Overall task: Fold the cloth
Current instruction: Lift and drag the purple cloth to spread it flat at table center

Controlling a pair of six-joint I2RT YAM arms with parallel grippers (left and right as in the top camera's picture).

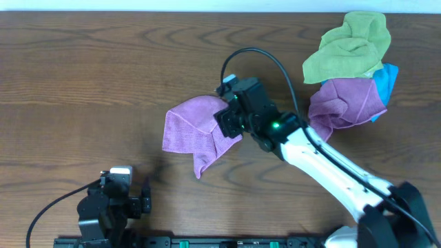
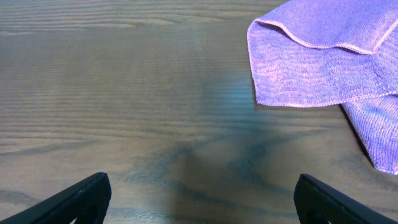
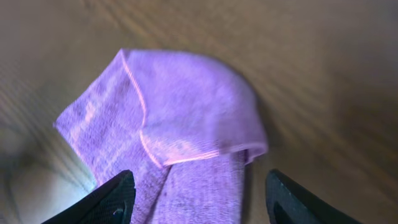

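Hovering over a partly folded purple cloth (image 3: 186, 112) with right gripper (image 3: 199, 194) jaws partly open; holding left gripper (image 2: 202, 194) jaws wide, cloth ahead-right.

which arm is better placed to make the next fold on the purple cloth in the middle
Right, most likely. Its open hand hangs directly over the purple cloth, while the left hand sits well short of it.

A dark wood-grain tabletop (image 1: 83, 76) fills the scene under soft, even light, a pale strip (image 1: 207, 5) showing beyond its far edge.
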